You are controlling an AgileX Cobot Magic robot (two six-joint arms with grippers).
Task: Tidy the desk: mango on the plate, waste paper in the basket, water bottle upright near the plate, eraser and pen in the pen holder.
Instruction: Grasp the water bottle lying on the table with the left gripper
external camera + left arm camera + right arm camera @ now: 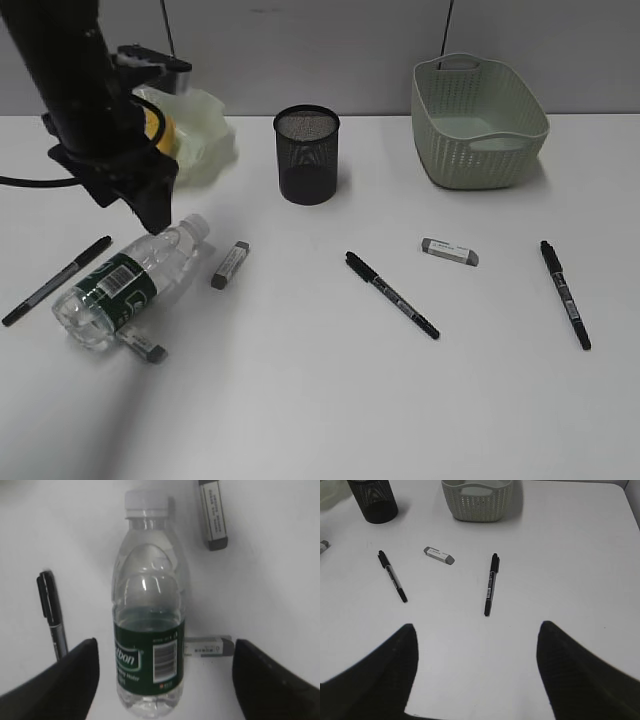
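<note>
The water bottle [125, 280] lies on its side on the desk [320, 400], its cap [146, 502] pointing away from my left gripper [165, 680]. That gripper is open. Its fingers [65, 680] stand either side of the bottle's base with a gap on each side. The mango [160, 125] sits in the plate [205, 135], partly hidden by the left arm. My right gripper [477, 670] is open above bare desk. Three pens [55, 280] [392, 295] [566, 293] and three erasers [230, 265] [449, 251] [145, 347] lie loose. The pen holder [307, 155] stands upright. The waste paper is out of view.
The basket [478, 120] stands at the back right. One eraser [207, 646] lies right beside the bottle's base. One pen [52, 615] lies just left of the bottle. The desk's right edge [630, 510] shows in the right wrist view.
</note>
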